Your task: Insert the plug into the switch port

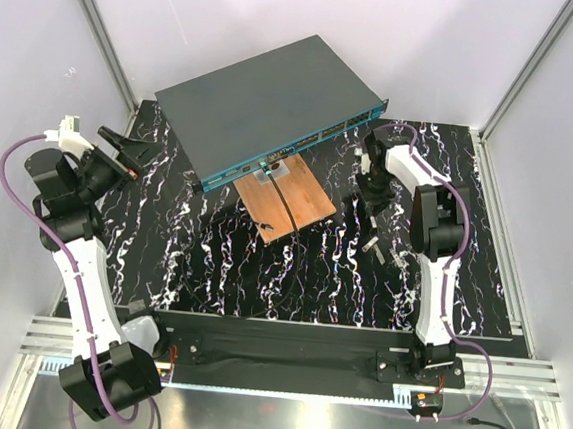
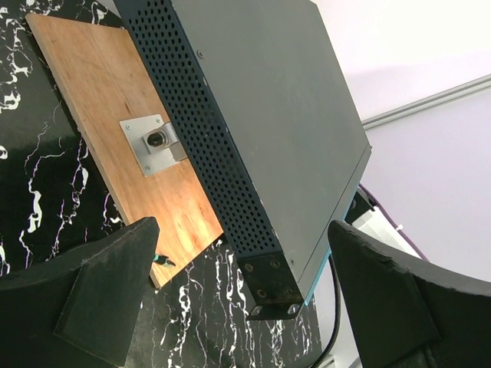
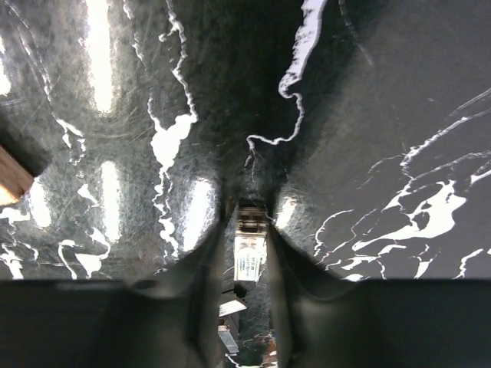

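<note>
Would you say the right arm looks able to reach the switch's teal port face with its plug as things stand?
Probably yes. The right claw, shut on the plug, hangs near the right end of the switch front, with only bare mat between; the wooden board fronts just the middle ports.

You see a black marble-patterned mat [image 1: 212, 258] with white veins as the work surface, closed in by pale lilac-white walls [image 1: 41, 42] on the left, far and right. Aluminium posts [image 1: 100, 33] stand in the far corners. An aluminium rail [image 1: 528, 378] runs along the near edge. Soft overhead light glares off the mat.
</note>
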### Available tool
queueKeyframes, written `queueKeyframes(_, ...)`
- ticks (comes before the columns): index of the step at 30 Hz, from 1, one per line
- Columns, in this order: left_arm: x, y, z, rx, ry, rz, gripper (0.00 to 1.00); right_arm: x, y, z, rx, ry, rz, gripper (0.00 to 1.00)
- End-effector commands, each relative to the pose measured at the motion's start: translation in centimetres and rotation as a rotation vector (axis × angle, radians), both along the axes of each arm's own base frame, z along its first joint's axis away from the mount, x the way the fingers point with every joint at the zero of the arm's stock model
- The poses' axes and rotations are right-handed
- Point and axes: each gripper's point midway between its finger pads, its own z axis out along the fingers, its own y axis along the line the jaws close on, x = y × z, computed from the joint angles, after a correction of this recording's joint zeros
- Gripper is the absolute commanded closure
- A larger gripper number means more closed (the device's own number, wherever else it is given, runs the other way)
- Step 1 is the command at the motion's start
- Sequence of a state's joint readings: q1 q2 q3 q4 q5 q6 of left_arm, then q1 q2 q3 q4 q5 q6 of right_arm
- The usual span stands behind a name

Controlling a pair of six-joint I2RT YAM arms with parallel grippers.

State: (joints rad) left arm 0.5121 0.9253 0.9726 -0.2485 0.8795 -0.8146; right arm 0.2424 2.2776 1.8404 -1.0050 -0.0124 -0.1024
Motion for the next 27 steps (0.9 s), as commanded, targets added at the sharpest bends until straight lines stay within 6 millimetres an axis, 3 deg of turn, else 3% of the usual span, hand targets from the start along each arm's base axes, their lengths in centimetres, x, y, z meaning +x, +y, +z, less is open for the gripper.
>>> queueKeyframes(1, -0.1, -0.2, 1.2, 0.039, -0.052, -0.029, 0.01, -0.5, -0.4, -0.2, 0.010, 0.045, -0.028, 0.80)
queueKeyframes(4, -0.2, -0.3, 2.0, 0.052, -0.077, -0.035, 0.01, -1.2, -0.7, 0.9, 0.043, 0.050, -0.052, 1.00)
queueKeyframes(6, -0.3, -0.4, 3.0, 0.068, -0.106, -0.038, 0.01, -1.3, -0.6, 2.1, 0.094, 0.020, -0.065, 1.00)
queueKeyframes(8, -0.2, -0.3, 4.0, 0.090, -0.139, -0.044, 0.01, -1.5, -0.8, 5.0, 0.163, -0.069, -0.079, 1.00)
queueKeyframes(9, -0.2, -0.3, 6.0, 0.132, -0.189, -0.046, 0.01, -1.4, -1.0, 6.2, 0.181, -0.114, -0.077, 1.00)
queueKeyframes(12, 0.1, -0.3, 9.0, 0.171, -0.267, -0.060, 0.01, -1.7, -0.9, 11.7, 0.274, -0.289, -0.058, 1.00)
queueKeyframes(13, 0.0, -0.4, 10.4, 0.182, -0.302, -0.067, 0.01, -2.1, -1.0, 14.6, 0.298, -0.367, -0.053, 1.00)
queueKeyframes(19, -1.6, -2.5, 15.4, 0.267, -0.486, -0.120, 0.01, -2.4, 1.5, 26.9, 0.509, -0.638, -0.009, 1.00)
queueKeyframes(26, -2.3, -8.1, 16.1, 0.478, -0.583, -0.248, 0.01, -3.6, 5.8, 39.8, 0.872, -0.811, 0.002, 1.00)
queueKeyframes(27, -2.7, -9.8, 17.2, 0.542, -0.652, -0.270, 0.01, -4.3, 6.2, 41.3, 0.909, -0.836, 0.016, 1.00)
